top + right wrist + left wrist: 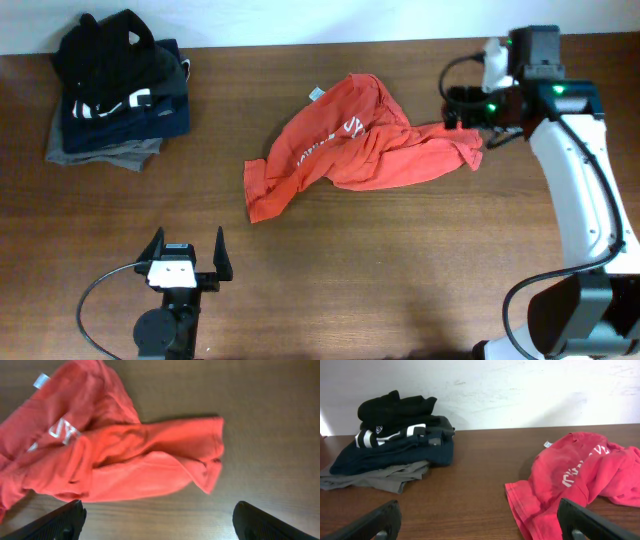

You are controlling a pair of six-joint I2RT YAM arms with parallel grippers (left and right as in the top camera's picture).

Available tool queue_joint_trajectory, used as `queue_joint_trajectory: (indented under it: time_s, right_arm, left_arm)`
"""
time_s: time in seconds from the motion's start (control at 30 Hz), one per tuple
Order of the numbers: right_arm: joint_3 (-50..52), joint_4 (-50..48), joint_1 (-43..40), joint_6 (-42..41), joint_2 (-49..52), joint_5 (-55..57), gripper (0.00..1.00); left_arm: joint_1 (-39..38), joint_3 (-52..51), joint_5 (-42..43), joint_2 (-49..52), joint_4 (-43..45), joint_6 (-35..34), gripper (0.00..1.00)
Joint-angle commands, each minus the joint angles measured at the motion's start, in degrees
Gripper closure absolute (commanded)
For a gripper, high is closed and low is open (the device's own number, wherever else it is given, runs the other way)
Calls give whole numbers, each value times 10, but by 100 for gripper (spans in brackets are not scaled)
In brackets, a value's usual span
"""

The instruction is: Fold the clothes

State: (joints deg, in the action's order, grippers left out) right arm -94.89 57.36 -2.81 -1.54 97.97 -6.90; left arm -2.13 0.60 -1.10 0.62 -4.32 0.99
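Observation:
The orange-red T-shirt lies crumpled in the middle of the brown table, white print and white neck label facing up. It also shows in the left wrist view and the right wrist view. My left gripper is open and empty near the front edge, left of the shirt's lower corner. My right gripper is open and empty, hovering high above the shirt's right end; its fingers frame bare table below the cloth.
A stack of folded black, navy and grey garments sits at the back left corner, also in the left wrist view. A white wall borders the table's far edge. The right arm's white links stretch along the right side.

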Motion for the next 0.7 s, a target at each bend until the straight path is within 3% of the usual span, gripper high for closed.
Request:
queue_joint_trajectory:
  time_s: [0.0,0.17,0.27,0.37,0.5,0.67]
  right_arm:
    - [10,35,-17,-8,1,9,1]
    - [60,11,-52,-158,17,16,1]
    - [95,-24,-78,-238,36,12,10]
    - [127,-55,-96,-312,51,-33,1]
    - [152,-111,-100,-327,69,-117,0]
    - [153,-130,-99,-395,94,-124,2]
  left_arm:
    - [3,-1,-2,-3,-3,-1,1]
    - [3,-1,-2,-3,-3,-1,1]
    - [3,-1,-2,-3,-3,-1,1]
    - [3,-1,-2,-3,-3,-1,1]
    - [3,-1,-2,-3,-3,-1,1]
    - [3,-1,-2,-3,-3,-1,1]
